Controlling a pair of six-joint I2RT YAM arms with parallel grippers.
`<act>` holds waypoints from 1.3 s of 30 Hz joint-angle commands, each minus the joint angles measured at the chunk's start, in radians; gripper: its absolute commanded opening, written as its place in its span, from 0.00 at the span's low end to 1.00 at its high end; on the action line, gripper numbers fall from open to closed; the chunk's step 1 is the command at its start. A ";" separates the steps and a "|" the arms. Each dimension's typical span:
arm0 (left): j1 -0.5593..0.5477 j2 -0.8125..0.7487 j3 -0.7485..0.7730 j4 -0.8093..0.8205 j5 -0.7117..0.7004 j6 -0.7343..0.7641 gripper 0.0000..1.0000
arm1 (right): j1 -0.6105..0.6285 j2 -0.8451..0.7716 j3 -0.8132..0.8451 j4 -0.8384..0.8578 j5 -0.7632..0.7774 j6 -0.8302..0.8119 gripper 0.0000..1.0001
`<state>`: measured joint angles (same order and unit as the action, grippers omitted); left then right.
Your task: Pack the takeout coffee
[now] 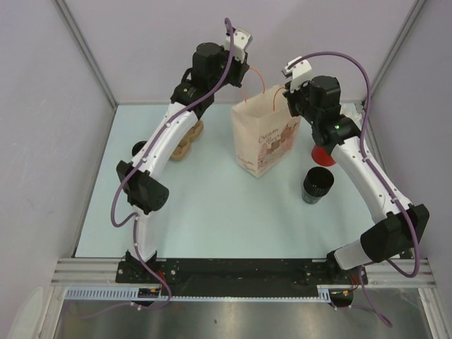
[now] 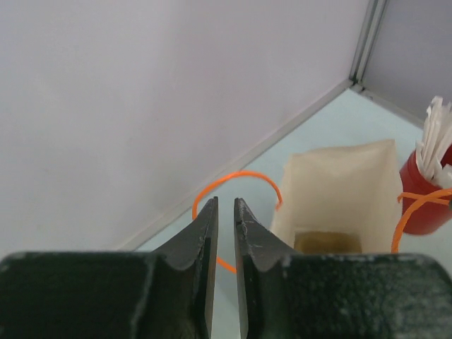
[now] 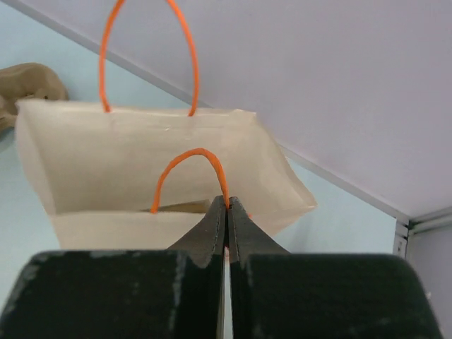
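I am only at the start of this job. The paper bag (image 1: 265,141) stands upright in the middle of the table (image 1: 212,212) with its mouth open. My right jaws are shut tight on the right handle (image 3: 191,157), the orange loop on their side of the bag. My left jaws are up by the left handle (image 2: 236,174). They are almost shut, with just a thin gap. The orange loop runs right by their tips, but I cannot tell if they pinch it. I think this step is holding the bag open, and it looks nearly done.

The takeout coffee (image 1: 138,148) is not in the bag. I think it is the small dark round thing on the table that peeks out from behind my left arm (image 1: 166,138), well apart from the bag. Most of it is hidden, so I am not sure. Nothing holds it.

Something brown shows low inside the bag. I cannot tell what it is.

The tall black cup (image 1: 318,185) and the red cup (image 1: 321,155) stand to the right of the bag. They are not my job.

The big part is left: pick up the coffee, carry it over, and set it upright inside the bag.
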<state>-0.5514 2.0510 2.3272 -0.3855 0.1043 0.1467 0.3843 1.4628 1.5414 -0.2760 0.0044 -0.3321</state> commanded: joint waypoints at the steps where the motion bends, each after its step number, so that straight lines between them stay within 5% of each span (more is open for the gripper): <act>1: -0.001 0.027 0.086 0.158 -0.006 -0.027 0.19 | -0.044 0.002 0.037 0.115 0.060 0.031 0.00; 10: -0.015 0.061 0.147 0.123 0.006 -0.025 0.27 | -0.110 0.022 0.017 0.150 0.045 0.039 0.00; 18: -0.015 -0.136 -0.060 0.028 0.014 0.020 0.41 | -0.156 -0.010 -0.021 0.121 -0.050 0.031 0.04; 27: -0.004 -0.396 -0.350 -0.046 -0.087 0.094 0.71 | -0.136 -0.070 -0.061 0.015 -0.182 0.028 0.43; 31: 0.042 -0.550 -0.511 -0.047 -0.136 0.088 0.79 | -0.075 -0.107 -0.064 -0.005 -0.161 -0.036 0.79; 34: 0.140 -0.623 -0.604 -0.073 -0.112 0.044 0.85 | 0.004 -0.145 -0.063 -0.012 -0.086 -0.087 0.94; 39: 0.358 -0.843 -0.822 -0.073 0.012 0.019 1.00 | 0.152 -0.170 -0.035 -0.086 0.023 -0.194 1.00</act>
<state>-0.3222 1.3506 1.6173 -0.4366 0.0528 0.1928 0.4469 1.3342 1.4700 -0.3103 -0.0723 -0.4183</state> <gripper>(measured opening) 0.968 0.993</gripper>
